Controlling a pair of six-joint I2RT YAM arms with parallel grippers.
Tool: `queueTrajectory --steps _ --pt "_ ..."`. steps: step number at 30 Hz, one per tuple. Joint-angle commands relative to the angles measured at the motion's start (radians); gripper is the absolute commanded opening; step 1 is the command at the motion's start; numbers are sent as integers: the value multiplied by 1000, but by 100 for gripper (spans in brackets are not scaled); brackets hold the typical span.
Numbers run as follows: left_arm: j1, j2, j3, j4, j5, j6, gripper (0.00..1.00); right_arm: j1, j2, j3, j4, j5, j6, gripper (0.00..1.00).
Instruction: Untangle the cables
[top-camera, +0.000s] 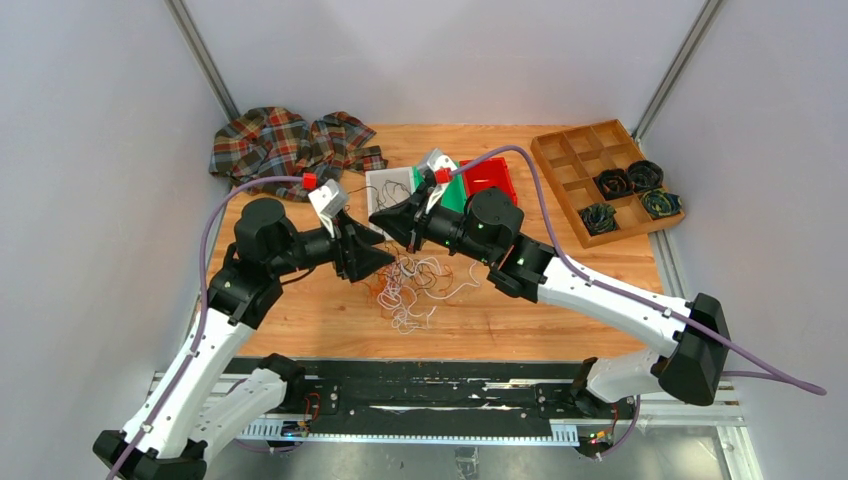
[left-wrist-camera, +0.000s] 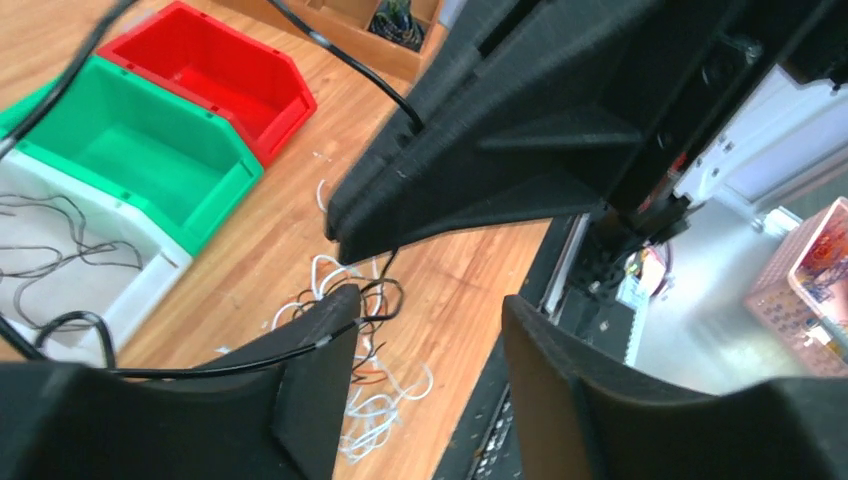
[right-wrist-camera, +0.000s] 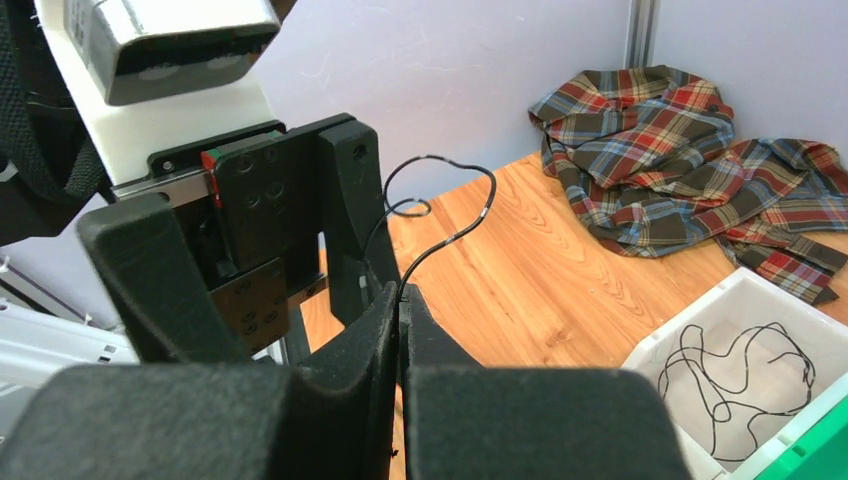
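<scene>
The cables (top-camera: 415, 285) lie as a loose bunch of white, black and orange strands on the wooden table between the two arms. My right gripper (right-wrist-camera: 402, 295) is shut on a single black cable (right-wrist-camera: 440, 200), which curls upward out of the pinched fingertips. In the top view the right gripper (top-camera: 388, 220) hangs high above the bunch. My left gripper (left-wrist-camera: 430, 300) faces it with its jaws wide apart. The black cable (left-wrist-camera: 250, 350) drapes over its left finger (left-wrist-camera: 310, 380) without being clamped. The cables (left-wrist-camera: 375, 400) show on the table below.
Red bin (top-camera: 490, 178), green bin (top-camera: 455, 195) and white bin (top-camera: 390, 187) stand behind the grippers; the white bin (right-wrist-camera: 740, 380) holds loose black wires. A wooden compartment tray (top-camera: 570, 165) with dark coils sits back right. Plaid cloth (top-camera: 290, 145) lies back left.
</scene>
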Motion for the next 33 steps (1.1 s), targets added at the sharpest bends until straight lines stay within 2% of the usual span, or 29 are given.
queueTrajectory --steps 1,6,8,10,12,13,15,18,22,24,28,33 --pt "8 12 13 82 -15 -25 50 25 -18 54 16 -48 13 1" --pt "8 21 16 102 -24 -24 26 33 -3 89 -20 -88 -5 1" --pt "7 16 11 104 -59 -17 13 34 -1 84 -14 -89 1 1" --pt "8 10 10 100 -84 -13 7 32 -4 80 -6 -95 7 1" --pt "7 9 14 100 -90 -18 8 34 -9 72 1 -100 18 1" --pt "7 10 17 101 -85 -22 12 34 -12 66 7 -101 25 1" --pt "8 7 23 105 -48 -26 29 34 -18 57 19 -101 30 1" --pt "8 -7 21 110 38 -27 40 34 -17 60 13 -104 31 1" --pt "7 -22 7 102 192 -3 41 34 -15 70 11 -109 34 1" --pt "9 -27 6 93 216 5 41 34 -12 78 9 -114 41 1" --pt "8 -35 13 96 117 21 35 36 -3 92 9 -132 51 1" --pt "7 -19 6 138 34 -31 22 40 12 105 15 -169 64 1"
